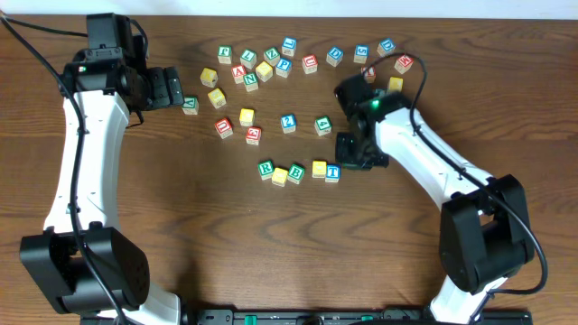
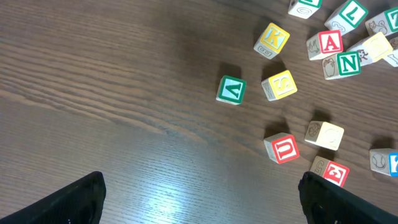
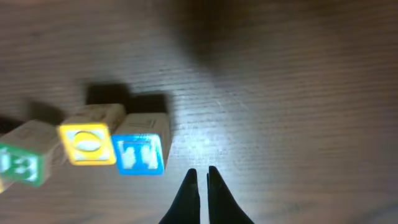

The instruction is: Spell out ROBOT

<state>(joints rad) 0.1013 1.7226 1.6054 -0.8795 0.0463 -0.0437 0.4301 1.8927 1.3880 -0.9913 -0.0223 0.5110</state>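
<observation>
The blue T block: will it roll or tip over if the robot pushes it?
The blue T block is a cube resting on a flat face, so it should slide rather than roll. It looks like stiff wood, so it likely won't squash. Pushed along the row, it would probably bump the yellow block beside it.

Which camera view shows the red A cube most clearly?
The left wrist view: the red A cube is large there and its letter is sharp. In the overhead view it is tiny, the letter barely legible. The right wrist view does not show it.
</observation>
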